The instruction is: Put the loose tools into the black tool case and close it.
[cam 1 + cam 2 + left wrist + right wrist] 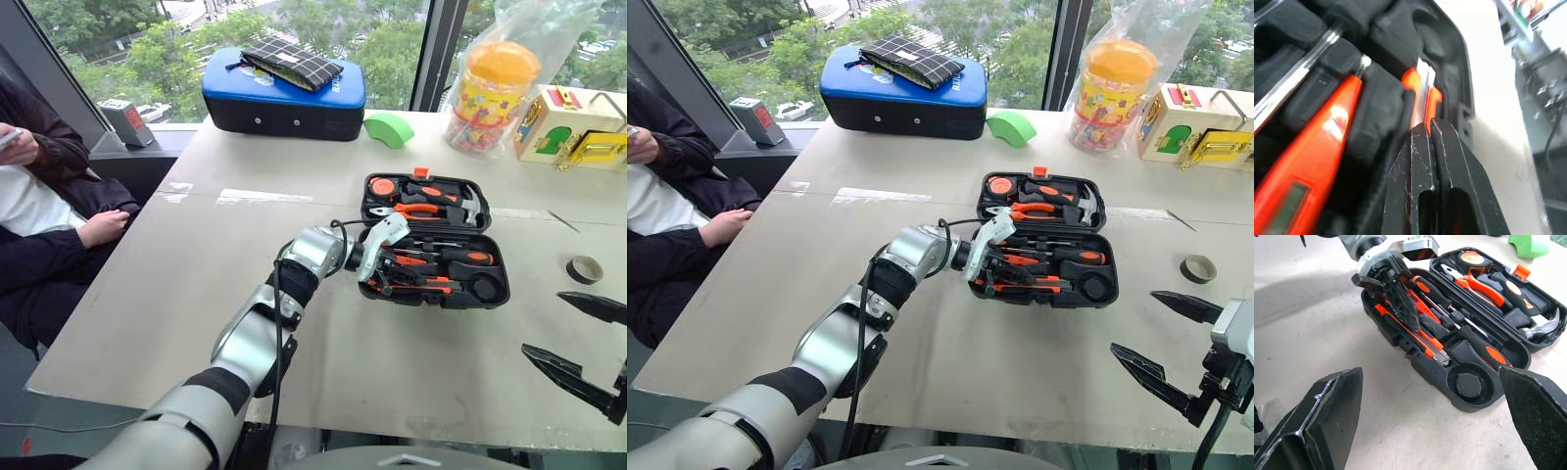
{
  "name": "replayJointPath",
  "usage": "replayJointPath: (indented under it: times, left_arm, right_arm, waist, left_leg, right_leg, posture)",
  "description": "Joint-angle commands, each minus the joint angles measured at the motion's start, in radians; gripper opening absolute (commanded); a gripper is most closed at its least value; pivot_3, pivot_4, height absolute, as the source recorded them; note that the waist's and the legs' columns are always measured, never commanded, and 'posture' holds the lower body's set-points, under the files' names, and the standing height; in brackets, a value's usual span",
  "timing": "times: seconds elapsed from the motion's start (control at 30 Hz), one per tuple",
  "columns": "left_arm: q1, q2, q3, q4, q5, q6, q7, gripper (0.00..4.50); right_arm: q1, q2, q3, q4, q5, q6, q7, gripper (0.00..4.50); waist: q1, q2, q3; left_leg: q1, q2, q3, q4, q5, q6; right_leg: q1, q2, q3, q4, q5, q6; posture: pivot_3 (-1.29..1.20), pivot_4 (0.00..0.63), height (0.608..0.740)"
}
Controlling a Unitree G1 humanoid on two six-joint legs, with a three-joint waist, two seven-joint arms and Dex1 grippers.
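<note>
— Where's the left claw [375, 277]?
— Reaching into the open black tool case [495, 291] on the worktop [196, 284], clenched over the orange-black utility knife [1415, 335].
— The right claw [580, 343]?
— Hanging released; the tape roll [585, 269] is lying loose nearby.

Blk tool case [495, 284], orange latch [421, 172], blue-topped case [284, 93], plaid pouch [291, 65]

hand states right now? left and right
Left hand: shut, fingertips down in the black tool case at the utility knife; a grip on it cannot be told.
Right hand: open, holding nothing.
</note>
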Motion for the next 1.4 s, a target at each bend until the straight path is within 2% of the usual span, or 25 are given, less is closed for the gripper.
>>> replayJointPath:
  times: [0.03, 0.1, 0.17, 0.23, 0.37, 0.5, 0.6, 0.67, 0.73, 0.77, 0.8, 0.87, 1.0, 1.17, 1.2, 1.23, 1.27, 1.37, 1.4]
  left_arm:
    - [-0.001, 0.006, 0.035, 0.074, 0.024, 0.016, 0.103, 0.09]
    - [0.014, -0.005, 0.028, 0.046, 0.026, -0.003, 0.096, 0.09]
    - [0.038, -0.019, 0.131, -0.101, -0.102, 0.028, 0.042, 0.09]
    - [0.086, -0.003, 0.169, -0.286, -0.180, 0.028, -0.009, 0.09]
    - [0.213, 0.073, 0.093, -0.598, -0.178, -0.079, -0.051, 0.09]
    - [0.260, 0.127, 0.079, -0.755, -0.192, -0.177, -0.076, 1.28]
    - [0.278, 0.160, 0.049, -0.810, -0.153, -0.310, -0.085, 2.78]
    - [0.278, 0.173, 0.047, -0.842, -0.176, -0.307, -0.083, 3.68]
    - [0.289, 0.195, 0.031, -0.875, -0.172, -0.343, -0.095, 3.68]
    - [0.295, 0.200, 0.030, -0.889, -0.179, -0.343, -0.090, 3.79]
    - [0.300, 0.203, 0.031, -0.901, -0.188, -0.335, -0.077, 3.79]
    - [0.309, 0.209, 0.032, -0.923, -0.196, -0.325, -0.056, 3.79]
    - [0.348, 0.234, 0.034, -0.968, -0.204, -0.309, -0.019, 3.79]
    - [0.399, 0.271, 0.019, -1.008, -0.201, -0.318, -0.002, 3.79]
    - [0.404, 0.274, 0.018, -1.018, -0.206, -0.314, 0.002, 3.79]
    - [0.405, 0.278, 0.018, -1.029, -0.212, -0.308, 0.002, 3.79]
    - [0.403, 0.281, 0.017, -1.036, -0.217, -0.302, 0.004, 3.79]
    - [0.396, 0.290, 0.017, -1.047, -0.228, -0.292, 0.007, 3.79]
    - [0.393, 0.295, 0.016, -1.052, -0.234, -0.286, 0.006, 3.79]
  right_arm:
    - [0.013, 0.001, -0.044, -0.027, 0.025, -0.004, -0.017, 4.50]
    - [0.020, 0.004, -0.055, -0.018, 0.024, -0.013, -0.010, 4.50]
    - [-0.017, 0.008, -0.047, -0.023, 0.050, 0.013, -0.094, 4.50]
    - [-0.079, 0.012, -0.014, -0.028, 0.002, 0.029, -0.210, 4.50]
    - [-0.204, -0.029, 0.095, 0.019, -0.018, 0.193, -0.429, 4.50]
    - [-0.379, -0.218, 0.238, 0.105, -0.121, 0.447, -0.604, 4.50]
    - [-0.589, -0.293, 0.359, 0.269, -0.108, 0.560, -0.629, 4.50]
    - [-0.738, -0.334, 0.468, 0.427, -0.141, 0.626, -0.637, 4.50]
    - [-0.865, -0.362, 0.584, 0.594, -0.187, 0.648, -0.610, 4.50]
    - [-0.917, -0.364, 0.623, 0.661, -0.200, 0.656, -0.598, 3.96]
    - [-0.961, -0.369, 0.658, 0.719, -0.213, 0.654, -0.577, 3.70]
    - [-1.023, -0.381, 0.722, 0.812, -0.239, 0.653, -0.532, 2.76]
    - [-1.147, -0.386, 0.856, 0.994, -0.320, 0.619, -0.450, 2.76]
    - [-1.244, -0.361, 0.957, 1.158, -0.403, 0.580, -0.373, 2.76]
    - [-1.257, -0.356, 0.969, 1.186, -0.419, 0.572, -0.364, 2.24]
    - [-1.267, -0.354, 0.981, 1.206, -0.429, 0.565, -0.347, 2.00]
    - [-1.275, -0.351, 0.985, 1.221, -0.436, 0.563, -0.334, 1.55]
    - [-1.291, -0.345, 0.996, 1.254, -0.462, 0.551, -0.305, 0.04]
    - [-1.293, -0.344, 0.997, 1.261, -0.471, 0.546, -0.297, 0.04]
  waist:
    - [-0.001, 0.000, 0.000]
    - [0.000, 0.000, 0.000]
    - [0.000, 0.000, 0.000]
    - [-0.007, 0.002, 0.002]
    - [-0.012, 0.003, 0.002]
    - [-0.016, 0.007, 0.002]
    - [-0.011, 0.007, 0.002]
    - [-0.013, 0.005, 0.003]
    - [-0.016, 0.007, 0.003]
    - [-0.014, 0.007, 0.003]
    - [-0.014, 0.007, 0.003]
    - [-0.011, 0.008, 0.002]
    - [-0.014, 0.010, 0.002]
    - [-0.021, 0.010, 0.002]
    - [-0.022, 0.010, 0.002]
    - [-0.021, 0.010, 0.002]
    - [-0.021, 0.010, 0.002]
    - [-0.022, 0.010, 0.002]
    - [-0.023, 0.010, 0.002]
  left_leg:
    - [0.000, 0.000, -0.001, 0.000, 0.000, 0.000]
    - [0.000, 0.000, -0.001, -0.001, 0.000, 0.000]
    - [0.000, -0.001, -0.002, -0.001, 0.000, 0.000]
    - [-0.001, 0.000, -0.003, -0.001, 0.000, 0.000]
    - [-0.002, 0.001, -0.004, -0.004, 0.000, -0.001]
    - [-0.001, 0.000, -0.003, -0.007, 0.000, -0.001]
    - [-0.001, -0.003, -0.006, -0.008, 0.000, -0.001]
    - [0.000, -0.004, -0.006, -0.008, 0.000, -0.001]
    - [0.000, -0.005, -0.006, -0.008, 0.001, -0.001]
    - [0.000, -0.006, -0.006, -0.008, 0.000, 0.000]
    - [-0.001, -0.006, -0.007, -0.008, 0.000, 0.000]
    - [-0.002, -0.006, -0.007, -0.008, 0.000, 0.000]
    - [-0.002, -0.006, -0.008, -0.011, 0.000, 0.000]
    - [-0.002, -0.006, -0.008, -0.013, 0.000, 0.000]
    - [-0.002, -0.006, -0.008, -0.013, 0.000, 0.000]
    - [-0.002, -0.006, -0.008, -0.013, 0.000, 0.000]
    - [-0.002, -0.006, -0.008, -0.013, 0.000, 0.000]
    - [-0.001, -0.006, -0.008, -0.013, 0.000, 0.000]
    - [-0.001, -0.006, -0.008, -0.013, 0.000, 0.000]
  right_leg:
    - [0.000, 0.000, 0.000, 0.000, 0.000, 0.000]
    - [0.000, 0.000, -0.001, 0.000, 0.001, 0.001]
    - [0.000, 0.000, -0.001, 0.000, 0.001, 0.001]
    - [-0.002, -0.002, -0.001, 0.000, 0.001, 0.001]
    - [-0.004, -0.004, -0.001, -0.001, 0.003, -0.003]
    - [-0.003, -0.003, 0.003, -0.002, 0.003, -0.004]
    - [-0.003, -0.001, 0.002, -0.002, 0.003, -0.004]
    - [-0.002, 0.000, 0.003, -0.002, 0.003, -0.004]
    - [-0.003, 0.000, 0.003, -0.003, 0.003, -0.003]
    - [-0.003, -0.001, 0.003, -0.003, 0.003, -0.003]
    - [-0.003, -0.001, 0.003, -0.004, 0.003, -0.003]
    - [-0.003, 0.000, 0.004, -0.005, 0.002, -0.002]
    - [-0.003, 0.000, 0.007, -0.006, 0.002, 0.000]
    - [-0.003, 0.000, 0.008, -0.007, 0.002, 0.000]
    - [-0.003, 0.000, 0.008, -0.007, 0.002, 0.000]
    - [-0.003, 0.000, 0.008, -0.007, 0.002, 0.000]
    - [-0.003, 0.000, 0.008, -0.007, 0.002, 0.000]
    - [-0.003, 0.000, 0.009, -0.007, 0.002, 0.000]
    - [-0.003, 0.000, 0.009, -0.007, 0.002, 0.000]
  posture:
    - [0.00, 0.150, 0.740]
    - [0.00, 0.150, 0.740]
    - [0.00, 0.150, 0.740]
    - [0.00, 0.150, 0.740]
    - [0.00, 0.150, 0.740]
    - [0.00, 0.150, 0.740]
    - [0.00, 0.150, 0.740]
    - [0.00, 0.150, 0.740]
    - [0.00, 0.150, 0.740]
    - [0.00, 0.150, 0.740]
    - [0.00, 0.150, 0.740]
    - [0.00, 0.150, 0.740]
    - [0.00, 0.150, 0.740]
    - [0.00, 0.150, 0.740]
    - [0.00, 0.150, 0.740]
    - [0.00, 0.150, 0.740]
    - [0.00, 0.150, 0.740]
    - [0.00, 0.150, 0.740]
    - [0.00, 0.150, 0.740]
